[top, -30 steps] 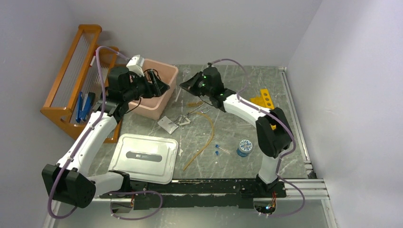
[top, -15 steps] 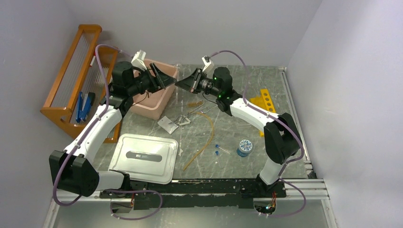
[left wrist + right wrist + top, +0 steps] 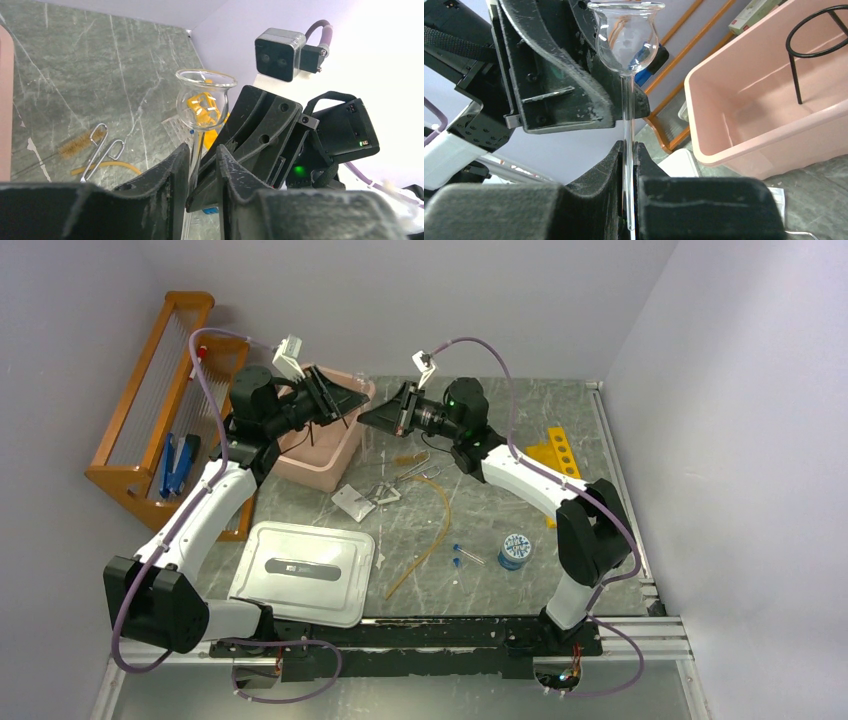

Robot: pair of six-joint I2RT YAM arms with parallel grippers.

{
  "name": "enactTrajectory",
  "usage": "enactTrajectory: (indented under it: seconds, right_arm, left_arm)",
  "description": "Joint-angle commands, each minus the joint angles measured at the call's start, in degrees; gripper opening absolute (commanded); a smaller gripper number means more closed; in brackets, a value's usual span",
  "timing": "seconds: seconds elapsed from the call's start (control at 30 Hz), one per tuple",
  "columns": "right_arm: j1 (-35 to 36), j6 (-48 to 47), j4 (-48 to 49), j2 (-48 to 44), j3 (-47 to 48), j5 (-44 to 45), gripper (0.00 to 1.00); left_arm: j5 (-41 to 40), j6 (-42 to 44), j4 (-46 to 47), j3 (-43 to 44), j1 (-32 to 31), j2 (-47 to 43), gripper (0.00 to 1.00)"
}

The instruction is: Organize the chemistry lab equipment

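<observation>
A clear glass funnel (image 3: 626,37) with a thin stem stands upright in the air by the pink tub's right rim. My right gripper (image 3: 628,145) is shut on the stem. My left gripper (image 3: 202,147) faces it from the other side, its jaws narrowed around the same stem below the bulb (image 3: 206,100), with a gap still showing. In the top view the two grippers (image 3: 350,400) (image 3: 368,415) meet tip to tip. The black wire tripod ring (image 3: 797,80) stands inside the tub. On the table lie a tan rubber tube (image 3: 440,515), square gauze (image 3: 352,502), blue hexagonal piece (image 3: 515,550) and blue-capped vials (image 3: 458,555).
The pink tub (image 3: 340,455) sits at the back left, its white lid (image 3: 305,570) flat in front of it. An orange wooden rack (image 3: 150,420) stands against the left wall. The yellow tube rack (image 3: 555,450) lies partly under the right arm. Wire pieces (image 3: 385,492) lie mid-table.
The right gripper swung left and up with the funnel to meet the left gripper. The left gripper rose a little and its jaws narrowed around the stem.
</observation>
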Motion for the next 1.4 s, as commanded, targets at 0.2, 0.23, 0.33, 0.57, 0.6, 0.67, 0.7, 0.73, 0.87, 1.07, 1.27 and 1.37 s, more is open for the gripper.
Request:
enactTrajectory:
  seconds: [0.2,0.23,0.33,0.57,0.6,0.67,0.7,0.73,0.87,1.07,1.27,1.37]
  right_arm:
    - [0.6,0.0,2.9,-0.3,2.1,-2.1,0.00]
    - [0.6,0.0,2.8,-0.2,2.1,-2.0,0.01]
    - [0.6,-0.4,2.0,-0.5,1.9,-1.1,0.26]
    - [-2.3,-2.5,2.6,-7.0,-6.2,8.1,0.58]
    - [-3.1,-2.3,2.7,-7.8,-7.2,8.2,0.59]
    - [-4.3,-2.5,1.3,-9.5,-8.3,8.4,0.59]
    - [-4.7,-3.0,-0.1,-10.4,-8.7,9.0,0.59]
    - [-5.1,-3.8,-1.8,-11.4,-9.0,9.9,0.60]
    - [-6.0,-8.7,-10.3,-14.6,-8.9,13.2,0.60]
    - [-7.0,-11.5,-16.0,-18.0,-9.7,16.6,0.61]
    - [-7.5,-11.2,-15.6,-18.2,-10.2,16.1,0.61]
    - [-7.4,-11.0,-15.4,-17.8,-9.9,15.9,0.61]
  left_arm:
    - [2.2,6.4,0.6,-0.4,0.0,0.6,0.13]
    - [2.2,7.7,0.0,-0.1,0.0,0.7,0.07]
    - [1.5,13.2,-2.0,1.8,0.0,0.8,0.05]
    - [-4.9,35.9,-23.6,14.9,0.0,5.4,0.05]
    - [-6.3,38.6,-26.9,16.8,0.0,6.5,0.05]
    - [-10.5,42.9,-30.6,18.9,0.0,7.8,0.05]
    - [-12.1,44.6,-31.6,19.8,0.0,8.4,0.05]
    - [-13.7,47.1,-32.7,21.1,0.0,9.1,0.05]
    - [-18.0,54.2,-38.0,26.1,-0.1,14.8,0.05]
    - [-24.4,57.1,-39.7,27.3,-0.2,23.4,0.05]
    - [-23.0,57.2,-40.1,29.6,-0.2,32.0,0.05]
    - [-25.3,57.9,-39.0,29.5,-0.2,34.2,0.05]
